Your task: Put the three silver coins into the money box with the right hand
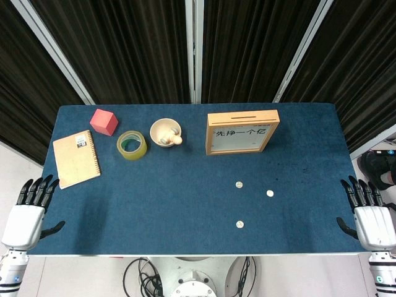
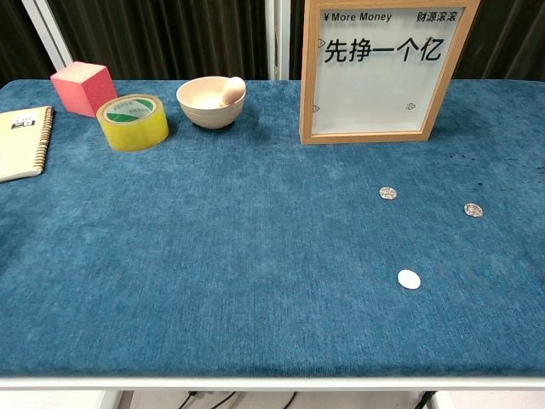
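Right hand [image 1: 374,224] and left hand [image 1: 25,221], fingers apart, flank the table [image 1: 185,204] edges; coins [image 1: 240,224] lie apart

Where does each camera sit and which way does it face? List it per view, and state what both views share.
Head view: high above the near table edge, looking steeply down on the whole table; left hand and right hand show open at the near corners.
Chest view: low at the near edge, looking across the table; no part of the robot shows.
Shared: money box, three coins, bowl, tape roll, pink cube, notebook.
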{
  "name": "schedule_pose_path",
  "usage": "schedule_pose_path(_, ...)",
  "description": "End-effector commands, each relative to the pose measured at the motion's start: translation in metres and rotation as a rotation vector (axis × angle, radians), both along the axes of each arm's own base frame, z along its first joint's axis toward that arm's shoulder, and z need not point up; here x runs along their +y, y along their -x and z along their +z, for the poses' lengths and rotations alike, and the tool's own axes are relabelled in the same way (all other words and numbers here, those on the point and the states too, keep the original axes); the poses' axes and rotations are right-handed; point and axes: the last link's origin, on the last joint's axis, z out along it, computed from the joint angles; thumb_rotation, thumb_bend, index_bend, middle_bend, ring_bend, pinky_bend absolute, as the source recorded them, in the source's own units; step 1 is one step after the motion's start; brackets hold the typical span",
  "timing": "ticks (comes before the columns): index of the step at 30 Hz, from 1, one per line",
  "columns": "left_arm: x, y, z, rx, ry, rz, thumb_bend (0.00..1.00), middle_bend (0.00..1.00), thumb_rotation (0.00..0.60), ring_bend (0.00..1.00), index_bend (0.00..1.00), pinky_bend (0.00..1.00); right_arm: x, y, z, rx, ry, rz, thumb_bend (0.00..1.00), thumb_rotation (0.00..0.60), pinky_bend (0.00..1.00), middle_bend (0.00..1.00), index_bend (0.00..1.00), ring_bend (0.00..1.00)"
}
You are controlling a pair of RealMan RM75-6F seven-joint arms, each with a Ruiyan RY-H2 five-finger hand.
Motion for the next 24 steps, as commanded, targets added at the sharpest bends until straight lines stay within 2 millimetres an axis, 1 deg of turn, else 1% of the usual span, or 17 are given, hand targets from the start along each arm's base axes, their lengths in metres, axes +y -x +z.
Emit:
schedule_pose_path(1, 0.0, 0.0, -0.002, -0.003, 0.004, -0.001, 0.07, 0.0, 0.6, 0.0, 0.03, 0.0, 0.0, 0.0, 0.0, -0.006, -0.001, 0.0, 0.17, 0.6, 0.0, 0.0, 0.0, 0.0)
schedule_pose_path(7, -0.001, -0.002, -0.006, -0.004, 0.011, -0.007, 0.07, 0.0, 0.6, 0.0, 0.03, 0.0, 0.001, -0.003, -0.003, -0.009, -0.03, 0.028, 0.17, 0.6, 0.0, 0.0, 0.0, 0.0)
schedule_pose_path(13, -0.001, -0.003, -0.008, -0.016, 0.01, -0.004, 0.07, 0.0, 0.6, 0.0, 0.03, 0.0, 0.001, -0.002, -0.014, -0.003, -0.086, 0.041, 0.17, 0.6, 0.0, 0.0, 0.0, 0.0)
schedule_pose_path(16, 0.0, -0.001, -0.009, -0.015, 0.008, -0.002, 0.07, 0.0, 0.6, 0.0, 0.03, 0.0, -0.001, -0.004, -0.024, 0.002, -0.126, 0.057, 0.17, 0.6, 0.0, 0.0, 0.0, 0.0)
schedule_pose_path(24, -0.001, 0.007, -0.011, -0.005, 0.014, 0.02, 0.07, 0.0, 0.6, 0.0, 0.03, 0.0, -0.008, -0.011, -0.06, 0.017, -0.262, 0.106, 0.17, 0.6, 0.0, 0.0, 0.0, 0.0)
